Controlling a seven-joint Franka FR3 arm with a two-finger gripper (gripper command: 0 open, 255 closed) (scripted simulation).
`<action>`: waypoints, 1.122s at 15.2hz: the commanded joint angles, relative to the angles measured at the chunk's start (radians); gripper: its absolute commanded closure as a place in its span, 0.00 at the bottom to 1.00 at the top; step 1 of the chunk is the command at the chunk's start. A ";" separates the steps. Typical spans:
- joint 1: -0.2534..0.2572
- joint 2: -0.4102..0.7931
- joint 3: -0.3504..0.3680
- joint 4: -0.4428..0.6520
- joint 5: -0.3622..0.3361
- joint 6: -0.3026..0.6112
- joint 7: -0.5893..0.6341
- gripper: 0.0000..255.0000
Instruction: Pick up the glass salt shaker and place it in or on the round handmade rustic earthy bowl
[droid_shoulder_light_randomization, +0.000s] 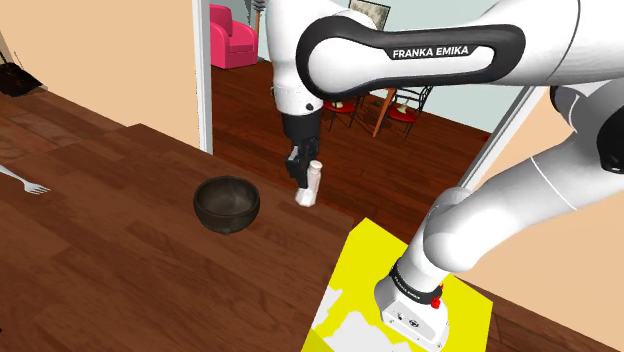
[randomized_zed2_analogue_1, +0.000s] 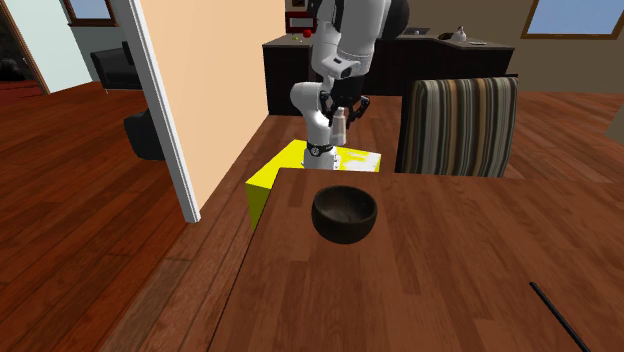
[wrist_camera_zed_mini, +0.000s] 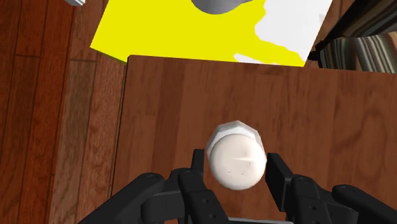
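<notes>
Hold: gripper (wrist_camera_zed_mini: 236, 170) part-closed, fingers (wrist_camera_zed_mini: 199, 167) pressed on both sides of the white shaker (wrist_camera_zed_mini: 236, 158), clasping it.
Place: shaker held clear of the table (wrist_camera_zed_mini: 191, 102), above the end nearest the yellow stand (wrist_camera_zed_mini: 165, 32); dark bowl (droid_shoulder_light_randomization: 227, 204) near, toward the shoulder view's left, not touching.
Wrist view: round top end of shaker seen head-on, faint specks on it; sides mostly hidden, so lean not readable here.
Shoulder view: whole length of shaker (droid_shoulder_light_randomization: 311, 183) on show, gripper (droid_shoulder_light_randomization: 302, 178) against its left side; white fork (droid_shoulder_light_randomization: 25, 183) at the table's far left; pink armchair (droid_shoulder_light_randomization: 232, 38) beyond the doorway.
Second exterior view: shaker (randomized_zed2_analogue_1: 340, 125) seen above and behind the table edge, over the stand (randomized_zed2_analogue_1: 262, 180); bowl (randomized_zed2_analogue_1: 345, 213) in front of it on the table (randomized_zed2_analogue_1: 450, 280); striped chair (randomized_zed2_analogue_1: 455, 125) beside; thin black rod (randomized_zed2_analogue_1: 560, 315) at lower right.
Axis: long axis near upright, running along the fingers; top end toward the hand, base downward; in the shoulder view a slight lean, top toward the right.
</notes>
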 joint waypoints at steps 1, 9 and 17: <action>-0.012 0.067 0.011 0.064 -0.017 0.001 0.012 1.00; -0.036 0.418 0.065 0.419 -0.129 -0.033 0.099 1.00; 0.016 0.728 0.078 0.789 -0.249 -0.130 0.163 1.00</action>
